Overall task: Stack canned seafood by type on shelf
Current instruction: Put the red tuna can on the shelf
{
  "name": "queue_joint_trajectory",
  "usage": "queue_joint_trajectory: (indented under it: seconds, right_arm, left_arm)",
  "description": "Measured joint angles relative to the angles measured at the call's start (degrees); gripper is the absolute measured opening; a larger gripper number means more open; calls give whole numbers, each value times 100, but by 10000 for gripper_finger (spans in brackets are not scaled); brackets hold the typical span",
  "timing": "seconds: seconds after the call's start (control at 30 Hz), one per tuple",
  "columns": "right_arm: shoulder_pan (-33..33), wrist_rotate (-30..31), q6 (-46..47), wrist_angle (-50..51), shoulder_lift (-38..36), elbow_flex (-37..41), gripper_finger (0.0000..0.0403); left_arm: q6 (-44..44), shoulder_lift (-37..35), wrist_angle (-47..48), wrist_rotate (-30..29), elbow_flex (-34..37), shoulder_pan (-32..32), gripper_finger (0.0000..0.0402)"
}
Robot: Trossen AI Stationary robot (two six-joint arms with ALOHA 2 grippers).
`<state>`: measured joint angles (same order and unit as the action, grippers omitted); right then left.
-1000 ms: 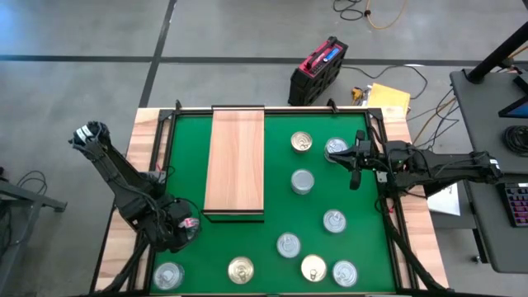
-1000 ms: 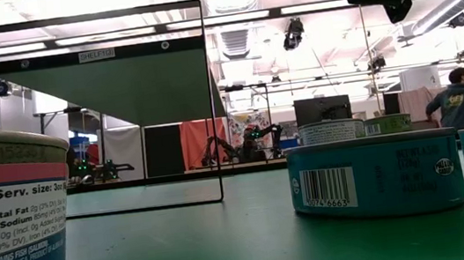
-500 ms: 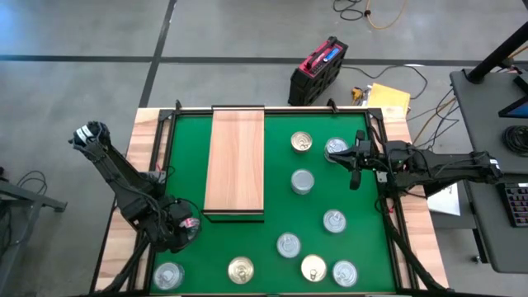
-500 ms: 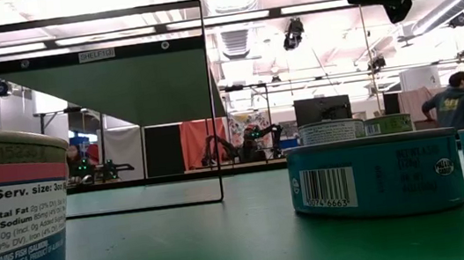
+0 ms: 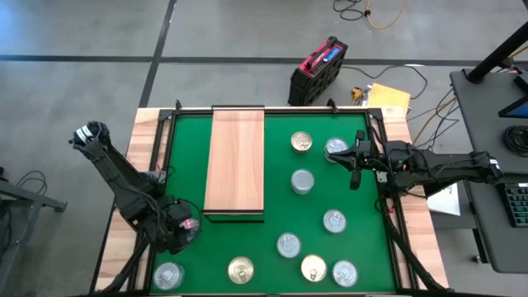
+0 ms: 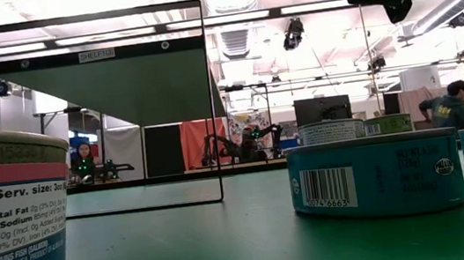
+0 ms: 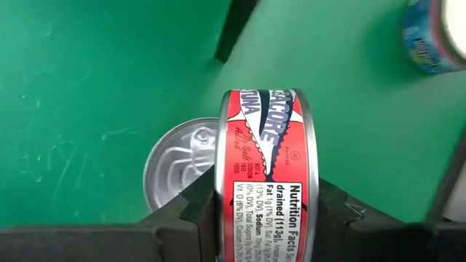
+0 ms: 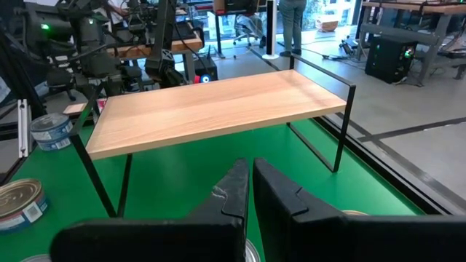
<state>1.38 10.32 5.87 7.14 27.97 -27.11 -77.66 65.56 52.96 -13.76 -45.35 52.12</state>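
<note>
The left gripper (image 7: pixel 262 218) is at about 8 o'clock on the bench (image 5: pixel 190 165), just off the near left corner of the shelf (image 5: pixel 235 161), and its fingers (image 7: pixel 182 225) are pinching a red-labelled tin (image 7: pixel 263 164) by the two flat faces, so the tin stands on edge between them (the nutrition label faces the wrist camera). Under it a silver-lidded tin (image 7: pixel 178 164) lies flat on the green mat. The shelf is a raised wooden board on thin black legs, at 11 to 12 o'clock on the bench, and nothing is on it yet. The other tins are spread from 1 to 8 o'clock: for example a gold-lidded tin (image 5: pixel 301 142) near 1 o'clock, a silver tin (image 5: pixel 303 181) at the middle right, and a gold tin (image 5: pixel 240 269) at 6 o'clock. I judge that the step in hand is carrying the red tin to the shelf. To do it well, the arm should lift high enough to pass the board's edge, then turn the wrist until the tin is flat before lowering it, because a tin released on edge will roll. It should go near one end of the board, leaving space for the other types. The right gripper (image 8: pixel 250 193) waits near 2 o'clock, beside a silver-lidded can (image 5: pixel 335 148), with fingers pressed together and holding nothing.
</note>
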Motion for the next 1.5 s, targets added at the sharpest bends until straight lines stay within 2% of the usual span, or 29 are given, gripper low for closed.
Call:
queue_joint_trajectory:
  seconds: [0.37,0.57,0.67,0.8,1.03,1.33,1.5]
  right_arm:
    - [1,0,0,-2,0,0,13]
    - [1,1,-43,-8,0,0,13]
    - [1,1,-50,-11,0,0,13]
    - [1,1,-50,-11,0,0,13]
    - [1,1,-42,-13,0,0,13]
    - [1,1,-35,-13,0,0,13]
    - [1,3,-134,-13,0,0,13]
  left_arm:
    - [41,0,1481,-122,-1069,0,120]
    - [-500,-2,2840,-272,-1721,0,120]
    - [-674,-2,3249,-684,-1991,0,120]
    - [-738,-9,3355,-1544,-2264,-7,120]
    - [-838,-30,3707,-2638,-2611,-99,120]
    - [-385,-166,3706,-3221,-2546,-697,120]
    - [-338,-299,3697,-3656,-2560,-817,120]
